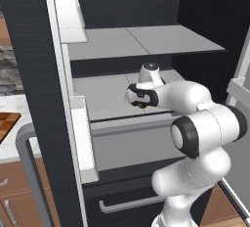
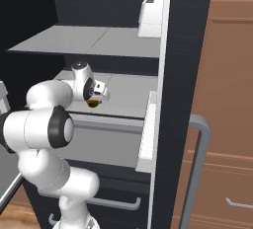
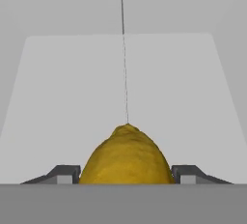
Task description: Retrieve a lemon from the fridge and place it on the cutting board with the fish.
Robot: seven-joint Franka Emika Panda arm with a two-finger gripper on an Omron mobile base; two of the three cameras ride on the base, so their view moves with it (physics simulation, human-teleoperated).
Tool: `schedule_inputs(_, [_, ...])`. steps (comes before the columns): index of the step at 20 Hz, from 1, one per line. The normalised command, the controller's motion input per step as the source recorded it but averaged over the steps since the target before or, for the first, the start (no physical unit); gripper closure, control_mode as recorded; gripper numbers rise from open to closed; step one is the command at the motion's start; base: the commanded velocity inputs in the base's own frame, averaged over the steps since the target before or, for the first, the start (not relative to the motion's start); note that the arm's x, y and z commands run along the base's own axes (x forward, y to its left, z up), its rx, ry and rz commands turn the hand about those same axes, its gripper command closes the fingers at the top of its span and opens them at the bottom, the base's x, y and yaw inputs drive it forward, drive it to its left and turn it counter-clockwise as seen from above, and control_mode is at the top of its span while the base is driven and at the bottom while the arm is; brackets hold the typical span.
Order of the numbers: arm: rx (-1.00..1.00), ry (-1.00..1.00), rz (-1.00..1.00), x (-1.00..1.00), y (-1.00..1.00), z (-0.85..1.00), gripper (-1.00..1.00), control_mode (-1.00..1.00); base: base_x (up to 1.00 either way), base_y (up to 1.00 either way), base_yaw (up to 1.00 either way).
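In the hand view the two dark fingers (image 3: 124, 174) stand partly apart with one lemon (image 3: 126, 156) filling the gap between them — each tip sits right against a flank of the fruit, so it looks clamped, though the actual contact lies at the very bottom edge of that view. The lemon is a single rounded, slightly pointed yellow body with a dimpled, mottled skin shading toward ochre. It rests on a smooth, flat, matte grey shelf (image 3: 72, 97) inside the fridge (image 1: 29, 50), a tall matte black unit with its doors swung open. In the left base view the white arm reaches in over that middle shelf (image 1: 105, 96), its wrist bent down, and a small dark-yellow patch of the lemon (image 1: 141, 105) shows just beneath the hand; the right base view shows the same patch (image 2: 93, 103) under the gripper (image 2: 94, 99). Two grey shelves are visible, one above the other, each split by a thin seam, and below them a grey drawer front (image 1: 132, 145). Far left — beside the fridge — one corner of the brown wooden cutting board (image 1: 7, 123) lies on the pale table (image 1: 12, 104).
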Motion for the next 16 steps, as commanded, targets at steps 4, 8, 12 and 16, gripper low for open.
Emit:
schedule_inputs(4, [0.0, -0.06, 0.0, -0.27, 0.0, 0.0, 1.0, -1.0, 0.0, 0.0, 0.0])
schedule_inputs(8, [0.0, -0.03, 0.0, -0.49, -0.06, 0.03, 1.0, -1.0, 0.0, 0.0, 0.0])
schedule_inputs(12, [0.01, 0.0, 0.0, -0.76, -0.03, 0.4, 1.0, -1.0, 0.0, 0.0, 0.0])
schedule_inputs(16, [0.02, 0.0, 0.0, -0.82, -0.1, 0.63, 1.0, -1.0, 0.0, 0.0, 0.0])
